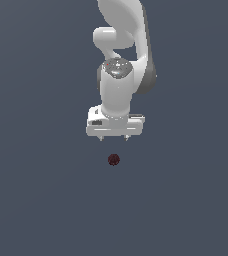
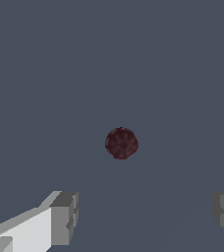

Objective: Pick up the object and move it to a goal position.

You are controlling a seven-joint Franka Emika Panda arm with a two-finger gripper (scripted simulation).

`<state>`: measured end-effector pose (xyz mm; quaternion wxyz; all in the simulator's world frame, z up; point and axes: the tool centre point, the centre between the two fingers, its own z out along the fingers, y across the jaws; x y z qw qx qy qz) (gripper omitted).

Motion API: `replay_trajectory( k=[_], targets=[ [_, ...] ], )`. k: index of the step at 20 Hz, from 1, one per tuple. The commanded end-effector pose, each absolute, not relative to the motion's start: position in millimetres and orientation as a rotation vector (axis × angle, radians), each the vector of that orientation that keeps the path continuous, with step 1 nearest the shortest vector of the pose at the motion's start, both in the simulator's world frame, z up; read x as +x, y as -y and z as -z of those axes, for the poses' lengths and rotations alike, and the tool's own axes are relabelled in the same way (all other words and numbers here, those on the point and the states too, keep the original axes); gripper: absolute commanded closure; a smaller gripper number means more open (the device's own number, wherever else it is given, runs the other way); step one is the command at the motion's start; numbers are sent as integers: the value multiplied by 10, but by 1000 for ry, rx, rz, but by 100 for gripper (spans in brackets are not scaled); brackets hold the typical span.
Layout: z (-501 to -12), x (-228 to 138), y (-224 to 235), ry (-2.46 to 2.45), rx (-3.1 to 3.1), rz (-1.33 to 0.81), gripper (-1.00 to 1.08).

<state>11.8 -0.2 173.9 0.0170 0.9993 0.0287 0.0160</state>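
Observation:
The object (image 1: 113, 159) is a tiny dark red mottled ball lying on the grey-blue floor, below the gripper in the exterior view. It also shows in the wrist view (image 2: 121, 143), ahead of the fingers. My white gripper (image 1: 114, 138) hangs above it, open and empty, with its two short fingertips (image 1: 101, 138) spread wide and apart from the ball. In the wrist view the gripper (image 2: 146, 216) shows two grey finger pads (image 2: 65, 216) far apart, with nothing between them.
A plain grey-blue surface (image 1: 36, 200) fills both views. The white arm (image 1: 121, 45) rises behind the gripper toward the top of the exterior view.

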Motion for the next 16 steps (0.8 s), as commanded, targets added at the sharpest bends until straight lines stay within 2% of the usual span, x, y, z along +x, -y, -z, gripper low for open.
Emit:
replay_trajectory(
  k=[1,9,16],
  targets=[
    [-1739,118,2,-89,3106,-50,-92],
    [-1852,207,-284,-153,3132,-101,-92],
    [-1843,209,-282,-139,3133,-100,-92]
  ],
)
